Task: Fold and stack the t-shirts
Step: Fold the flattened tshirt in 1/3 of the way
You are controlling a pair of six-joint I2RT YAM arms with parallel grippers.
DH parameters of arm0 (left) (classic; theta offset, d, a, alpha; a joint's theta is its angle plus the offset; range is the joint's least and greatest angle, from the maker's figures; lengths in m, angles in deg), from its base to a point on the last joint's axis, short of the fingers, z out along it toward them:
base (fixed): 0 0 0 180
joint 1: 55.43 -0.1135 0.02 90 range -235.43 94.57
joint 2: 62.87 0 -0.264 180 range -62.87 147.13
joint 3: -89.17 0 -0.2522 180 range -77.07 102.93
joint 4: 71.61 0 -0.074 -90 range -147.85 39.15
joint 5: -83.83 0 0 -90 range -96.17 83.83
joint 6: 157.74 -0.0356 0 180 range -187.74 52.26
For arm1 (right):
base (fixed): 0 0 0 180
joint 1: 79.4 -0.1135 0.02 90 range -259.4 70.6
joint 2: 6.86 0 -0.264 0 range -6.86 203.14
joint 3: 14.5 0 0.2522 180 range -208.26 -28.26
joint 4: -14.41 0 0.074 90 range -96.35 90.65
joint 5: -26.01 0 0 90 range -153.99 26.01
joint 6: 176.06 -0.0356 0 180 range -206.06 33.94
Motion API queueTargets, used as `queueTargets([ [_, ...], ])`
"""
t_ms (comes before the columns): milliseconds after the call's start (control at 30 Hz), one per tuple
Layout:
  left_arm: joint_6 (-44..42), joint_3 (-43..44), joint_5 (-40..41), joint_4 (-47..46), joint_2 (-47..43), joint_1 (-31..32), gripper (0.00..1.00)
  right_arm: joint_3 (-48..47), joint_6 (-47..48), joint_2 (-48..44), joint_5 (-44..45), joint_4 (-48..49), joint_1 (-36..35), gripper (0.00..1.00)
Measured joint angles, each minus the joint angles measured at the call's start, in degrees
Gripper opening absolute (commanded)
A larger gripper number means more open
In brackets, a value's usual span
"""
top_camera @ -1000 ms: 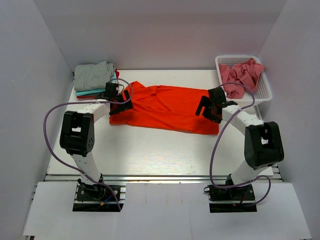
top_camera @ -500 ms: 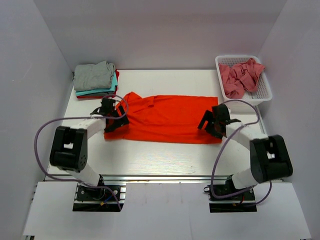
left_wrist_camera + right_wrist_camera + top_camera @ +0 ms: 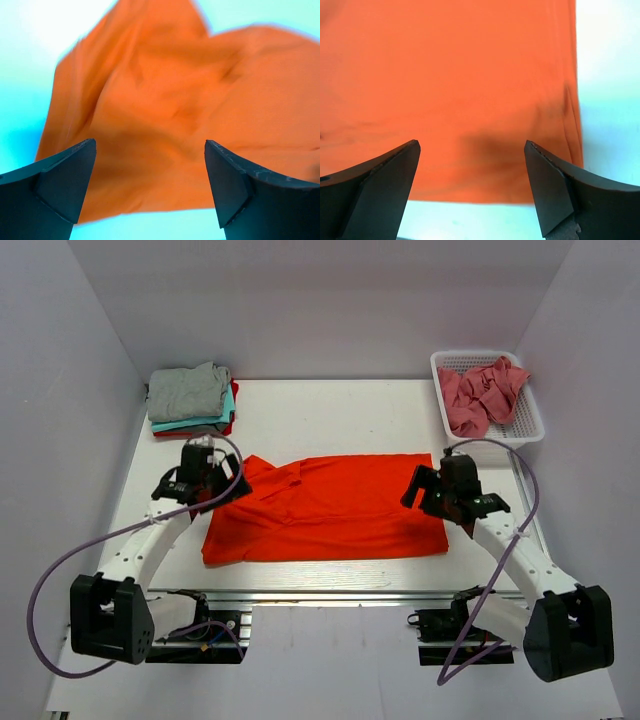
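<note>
We see the orange shirt [image 3: 330,508] spread flat on the table [image 3: 330,420], close to its near edge. Our left gripper [image 3: 150,145] over its left end and our right gripper [image 3: 471,144] over its right end both have fingers spread apart, holding nothing.

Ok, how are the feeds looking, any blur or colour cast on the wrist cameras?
Left wrist: the orange shirt is soft and smeared, the table tinted cyan and blown out at top left. Right wrist: cloth sharper, same cyan tint, a dark shadow near the hem between the fingers of the right gripper. Top external: evenly lit, sharp, no glare.
</note>
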Motion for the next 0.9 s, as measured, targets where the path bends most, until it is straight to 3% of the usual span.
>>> queueTargets([
  [167, -3.9, 8.7, 0.2, -6.1, 7.6, 0.0, 0.99, -3.4, 2.3, 1.9, 0.0, 3.4, 0.0, 0.90],
  [300, -6.8, 13.0, 0.4, -9.0, 19.0, 0.0, 0.87, -5.2, 2.8, 6.9, 0.2, 3.2, 0.0, 0.90],
  [433, -9.6, 13.8, -1.3, -11.0, 26.3, 0.0, 0.83, -7.8, 3.3, 11.7, 0.4, 3.0, 0.0, 0.90],
  [900, -15.1, 15.4, -8.0, -14.1, 31.6, 1.3, 0.76, -10.9, 3.7, 20.7, 1.5, 2.4, 0.0, 0.90],
])
